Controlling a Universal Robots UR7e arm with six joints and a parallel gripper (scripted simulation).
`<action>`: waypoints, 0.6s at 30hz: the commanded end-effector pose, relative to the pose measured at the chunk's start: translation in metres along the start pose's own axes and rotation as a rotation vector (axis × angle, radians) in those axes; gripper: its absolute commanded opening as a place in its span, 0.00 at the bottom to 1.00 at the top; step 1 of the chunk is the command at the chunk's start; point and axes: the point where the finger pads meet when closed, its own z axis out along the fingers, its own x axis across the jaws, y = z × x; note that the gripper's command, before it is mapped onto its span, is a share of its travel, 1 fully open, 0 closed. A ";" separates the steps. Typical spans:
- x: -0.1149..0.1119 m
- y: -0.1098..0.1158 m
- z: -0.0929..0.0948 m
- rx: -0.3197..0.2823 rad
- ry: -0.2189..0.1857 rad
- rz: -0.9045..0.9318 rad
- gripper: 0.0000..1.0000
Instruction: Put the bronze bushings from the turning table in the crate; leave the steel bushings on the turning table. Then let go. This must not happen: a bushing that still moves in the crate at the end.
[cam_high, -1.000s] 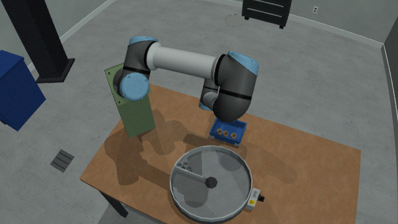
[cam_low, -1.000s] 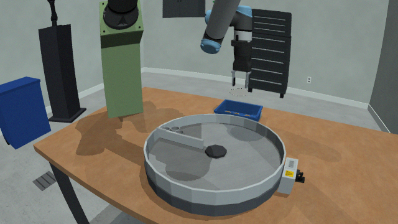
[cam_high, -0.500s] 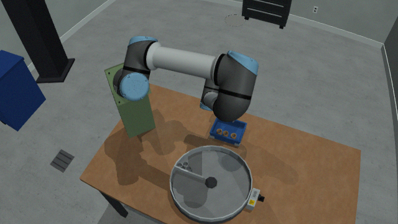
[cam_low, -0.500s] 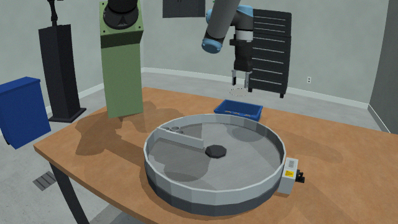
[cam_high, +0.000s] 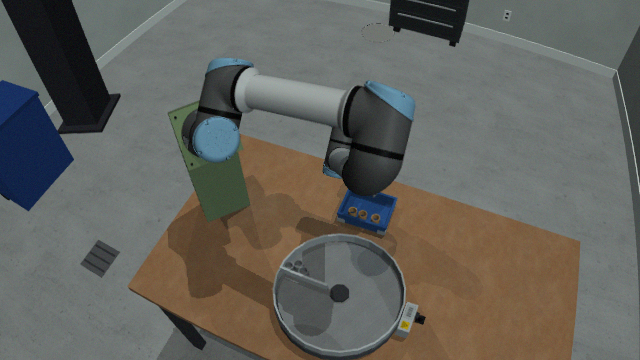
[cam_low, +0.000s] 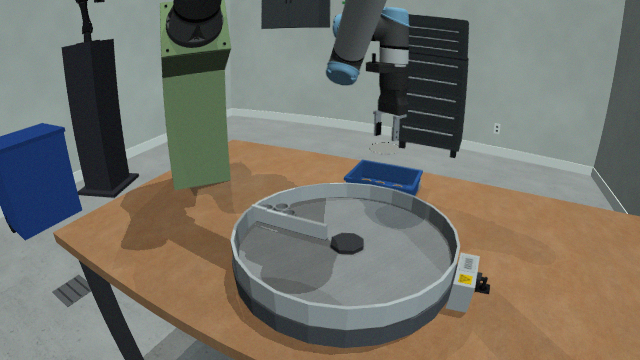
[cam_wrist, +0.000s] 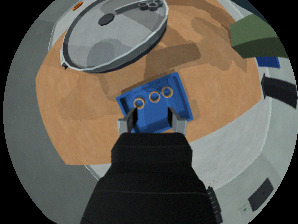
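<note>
My gripper (cam_low: 387, 131) stands fully open, holding nothing; it hangs vertically, high above the blue crate (cam_low: 400, 176); three bronze bushings (cam_high: 363, 215) lie inside; steel bushings (cam_high: 298, 267) rest on the turning table (cam_low: 350, 312).

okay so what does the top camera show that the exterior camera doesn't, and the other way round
Only the top view looks straight into the blue crate and shows three bronze bushings in a row. The arm's elbow hides the gripper there.

Only the exterior view shows the gripper, open and empty, hanging well above the crate; inside the crate, only slivers of bronze are visible.

Both show the turning table with its dark hub, the steel bushings behind the divider, the green pedestal and the blue bin.
</note>
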 end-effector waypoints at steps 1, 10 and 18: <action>0.000 0.000 -0.002 -0.001 -0.001 0.132 1.00; -0.001 0.000 -0.003 -0.001 -0.001 0.227 1.00; 0.000 0.000 -0.002 -0.001 -0.001 0.161 1.00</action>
